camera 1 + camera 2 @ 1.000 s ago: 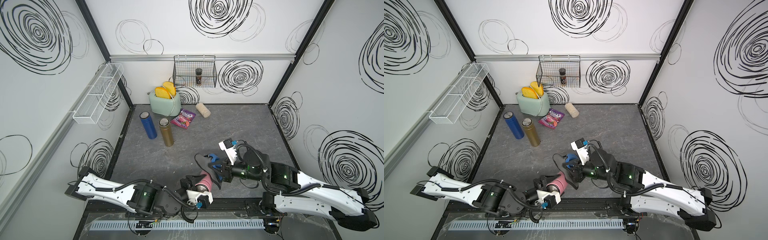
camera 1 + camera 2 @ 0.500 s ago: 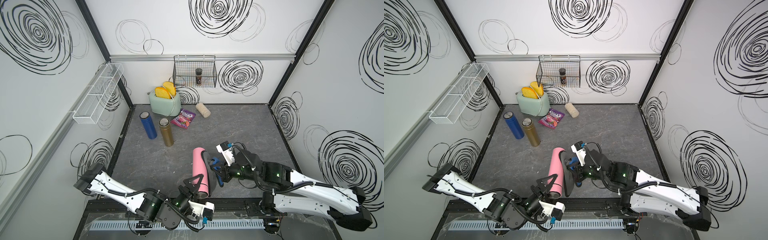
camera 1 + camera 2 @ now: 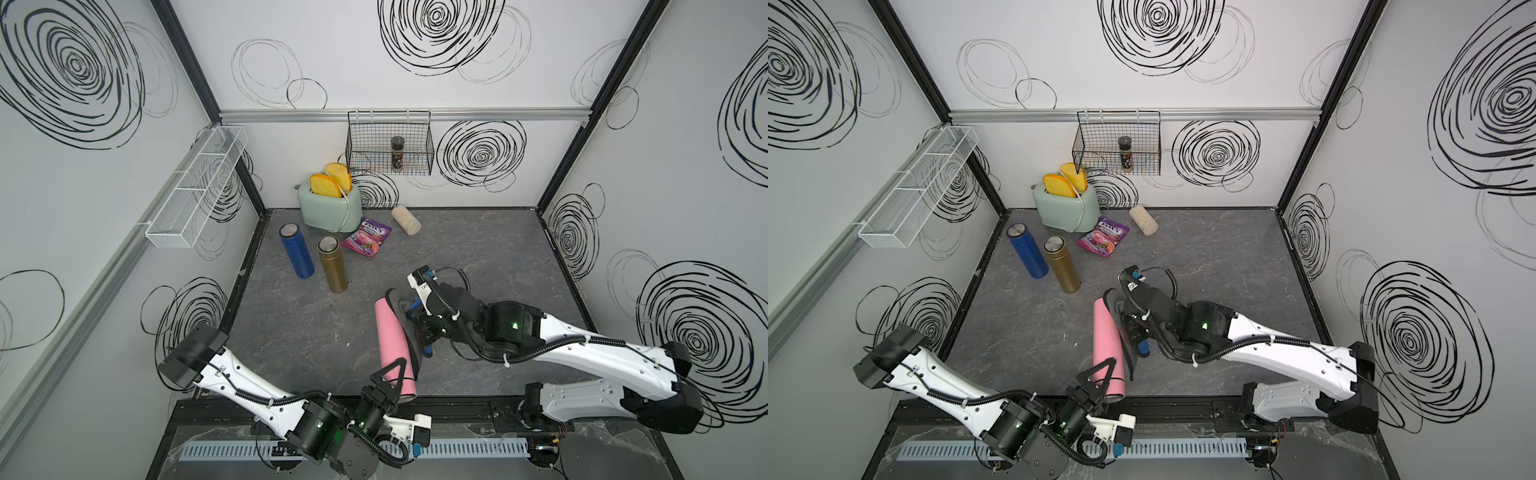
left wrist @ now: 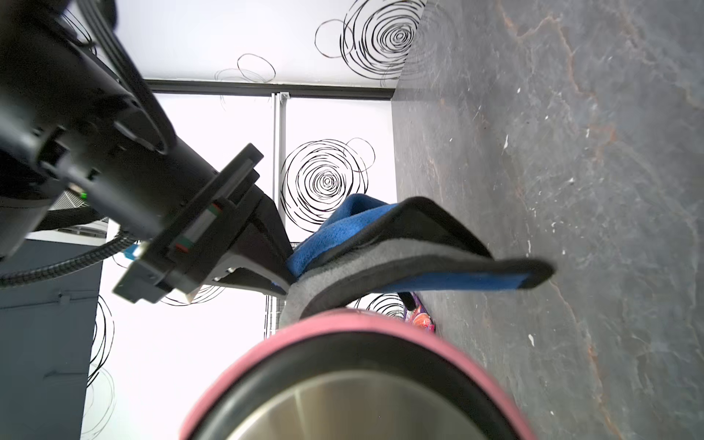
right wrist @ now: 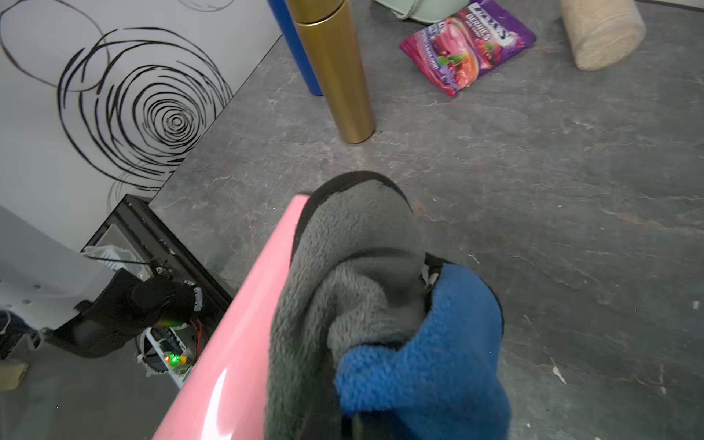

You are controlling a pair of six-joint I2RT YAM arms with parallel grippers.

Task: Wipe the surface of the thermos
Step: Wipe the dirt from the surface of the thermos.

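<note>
**Station status: thermos wipe, both arms engaged**

Containers. The black wire basket (image 3: pixel 374 164) on the back wall, at 12 o'clock, holds one spice jar (image 3: pixel 397 153) standing upright. The mint toaster (image 3: pixel 332 212) below it, at 11 o'clock on the desk (image 3: pixel 478 249), carries two bread slices (image 3: pixel 330 183) in its slots. A white wire rack (image 3: pixel 195 187) hangs on the wall at 9 o'clock.

Task object. The pink thermos (image 3: pixel 386 340) is at 6 o'clock, near the front edge of the desk, with its long axis running roughly 12 to 6.

Grippers. The left gripper (image 3: pixel 395 374) is clamped on the 6 o'clock end of the pink thermos, where the left wrist view shows the steel end face close up. The right gripper (image 3: pixel 419 330) is closed on a grey-and-blue cloth (image 3: pixel 404 318). It stands at 3 o'clock of the pink thermos and presses the cloth against that side, over the 12 o'clock half.

Other items. A blue thermos (image 3: pixel 296 255) and a gold thermos (image 3: pixel 332 264) stand at 10 o'clock, well apart from the pink thermos.
</note>
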